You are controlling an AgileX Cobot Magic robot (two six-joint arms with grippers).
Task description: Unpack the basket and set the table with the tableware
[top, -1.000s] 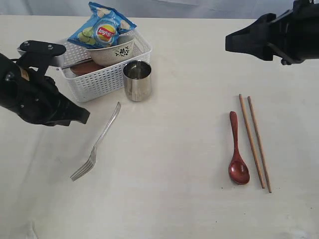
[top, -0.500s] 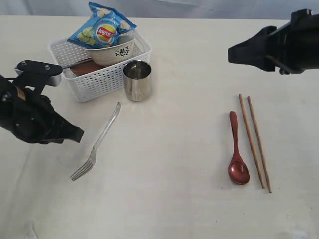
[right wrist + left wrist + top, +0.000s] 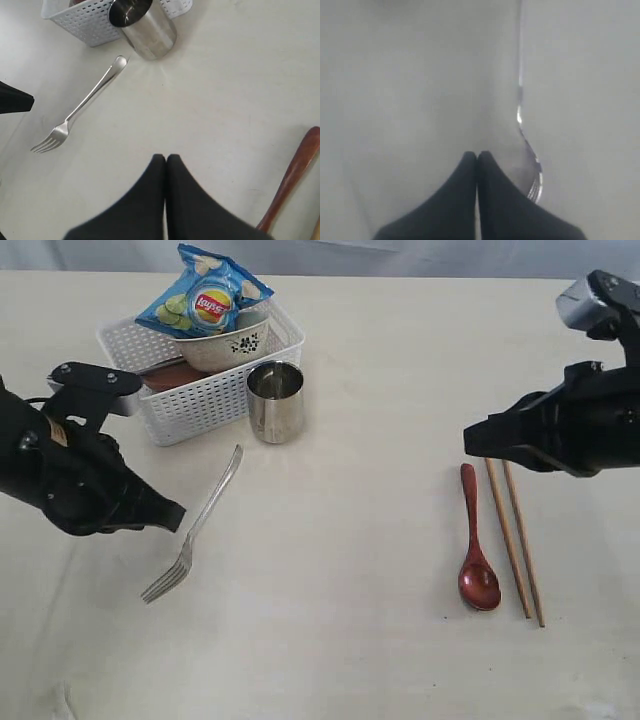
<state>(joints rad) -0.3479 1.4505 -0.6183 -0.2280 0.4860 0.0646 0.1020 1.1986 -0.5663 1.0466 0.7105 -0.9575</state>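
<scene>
In the exterior view we see the white basket (image 3: 190, 408) at about ten o'clock on the table (image 3: 340, 640). It holds the floral bowl (image 3: 228, 346), a reddish-brown plate (image 3: 170, 377) and a blue chip bag (image 3: 205, 295) resting on the bowl. The steel cup (image 3: 275, 400) stands upright at the basket's four-o'clock corner; we cannot tell whether they touch. The fork (image 3: 195, 525) lies at about seven o'clock from the cup, tines pointing toward seven. At three o'clock on the table lies the dark red spoon (image 3: 474, 540), with the chopsticks (image 3: 512, 530) just beside it at its three o'clock.

The left gripper (image 3: 175, 517) has its jaws pressed together on nothing, just beside the fork at its nine o'clock. The right gripper (image 3: 470, 438) is likewise closed and empty, near the spoon's handle end at its twelve o'clock.

Only the exterior view shows the bag and bowl. The left wrist view is blurred, giving just the meeting jaws and the fork's gleam beside them. The right wrist view adds the cup's dark inside, the whole fork, the spoon's handle and the left gripper's tip.

The bag's round red logo reads "Lay's".
</scene>
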